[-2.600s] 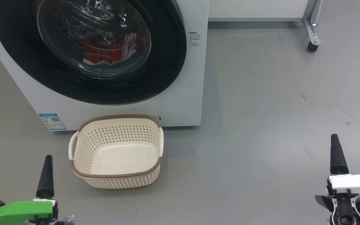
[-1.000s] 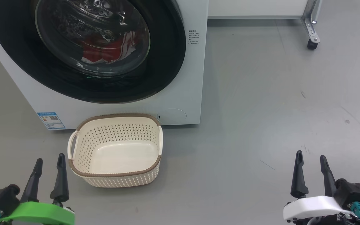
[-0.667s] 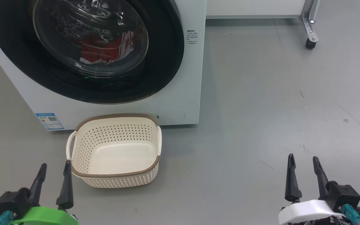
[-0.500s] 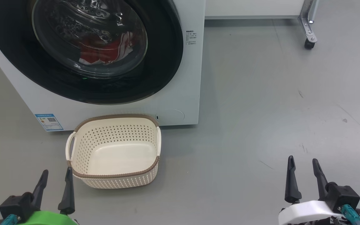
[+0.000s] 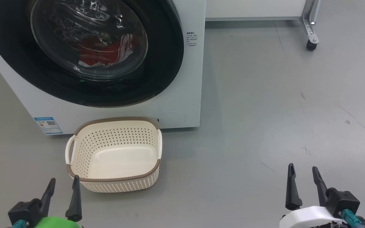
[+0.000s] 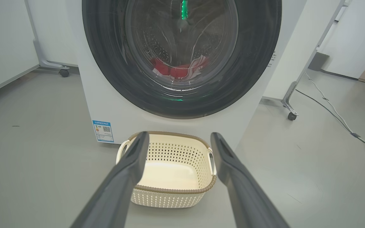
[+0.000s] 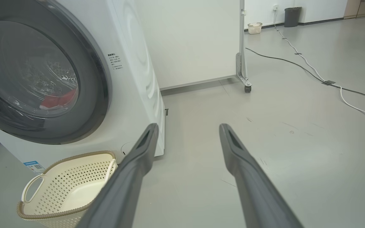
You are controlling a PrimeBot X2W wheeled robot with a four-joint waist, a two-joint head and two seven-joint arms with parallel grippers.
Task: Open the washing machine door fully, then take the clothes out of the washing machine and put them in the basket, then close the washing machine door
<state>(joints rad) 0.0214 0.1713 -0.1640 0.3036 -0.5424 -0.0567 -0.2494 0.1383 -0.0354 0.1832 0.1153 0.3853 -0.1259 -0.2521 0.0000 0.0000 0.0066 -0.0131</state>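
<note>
**Laundry station, door closed: items listed left to right**

1. Left gripper (image 5: 64, 180): lower left of the head view, on a green wrist piece. The two dark fingers stand wide apart with nothing between them. It hangs above the grey floor (image 5: 249, 110), just beside the basket's near left corner and clear of it.
2. Blue label (image 5: 48, 125): stuck on the lower left corner of the machine's front panel.
3. Basket (image 5: 116, 179): cream, perforated, with a brown rim. It sits upright on the floor directly in front of the machine and below the door, its far rim close to the front panel. The smooth bottom is in plain sight.
4. Washing machine door (image 5: 163, 63): wide glossy black rim and bulging glass, closed flush against the front.
5. Clothes (image 5: 101, 55): a red bundle with white stripes, lying low in the steel drum behind the glass.
6. Washing machine (image 5: 190, 79): white body, with small printed text to the right of the door.
7. Right gripper (image 5: 303, 167): lower right, on a white wrist piece. The fingers are spread and hold nothing, over bare floor well apart from the machine.
8. Castor (image 5: 310, 46): on a metal leg, far right.
</note>
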